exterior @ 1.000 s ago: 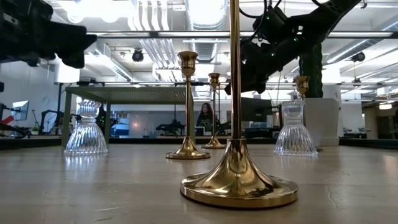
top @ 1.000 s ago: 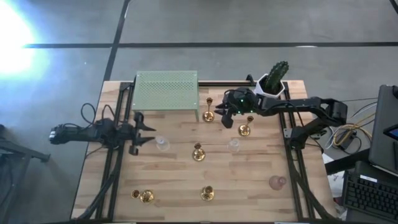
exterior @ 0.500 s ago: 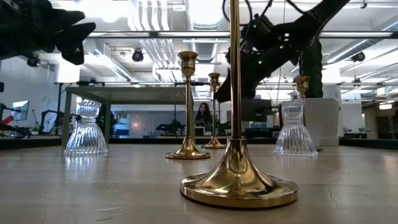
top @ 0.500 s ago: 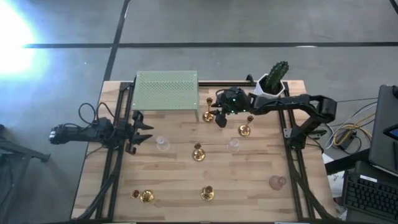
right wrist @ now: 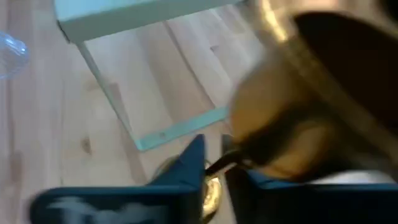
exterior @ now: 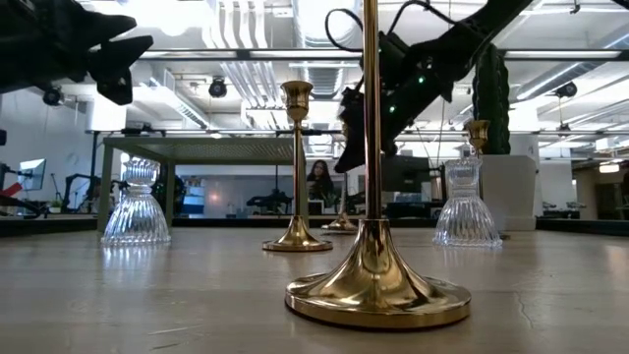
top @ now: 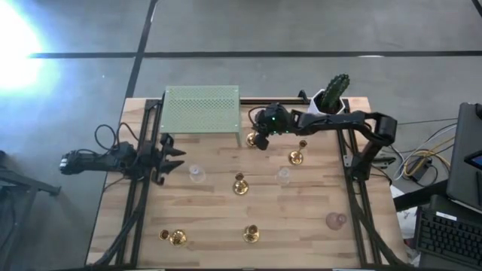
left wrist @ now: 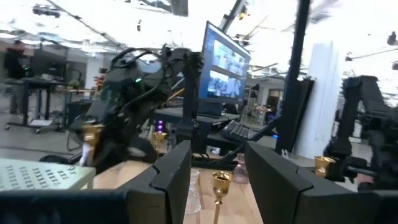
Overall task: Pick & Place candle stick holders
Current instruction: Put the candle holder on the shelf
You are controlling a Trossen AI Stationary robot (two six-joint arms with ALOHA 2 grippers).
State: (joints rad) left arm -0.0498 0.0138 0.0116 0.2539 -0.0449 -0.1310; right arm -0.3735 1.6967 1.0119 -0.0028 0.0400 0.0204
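Observation:
Several gold candlesticks stand on their round bases on the wooden table: one by the green rack's leg (top: 251, 141), others further out (top: 295, 157) (top: 240, 185) (top: 251, 234) (top: 177, 237). Clear glass holders (top: 196, 174) (top: 283, 175) and a pinkish one (top: 335, 220) stand between them. My right gripper (top: 259, 140) is down over the candlestick by the rack (right wrist: 273, 118) and shut on it. My left gripper (top: 173, 158) hovers open and empty at the table's left side. My right gripper has the candlestick's thin stem (right wrist: 218, 163) between its two fingers, just below the candle cup; the wrist view is blurred. The fingers (exterior: 346, 157) slant down from above and from the table's right. The candlestick stands upright, its base (exterior: 340, 225) on the table.
A green perforated rack (top: 202, 109) stands at the far left-centre, right beside the held candlestick. A white pot with a cactus (top: 331, 98) stands at the far right. Black frame rails run along both table sides. Bare wood lies in the near middle.
My right gripper has gone a little toward the table's left edge, to the candlestick beside the green rack, and come down over its top. The candlesticks and glass holders have stayed in place.

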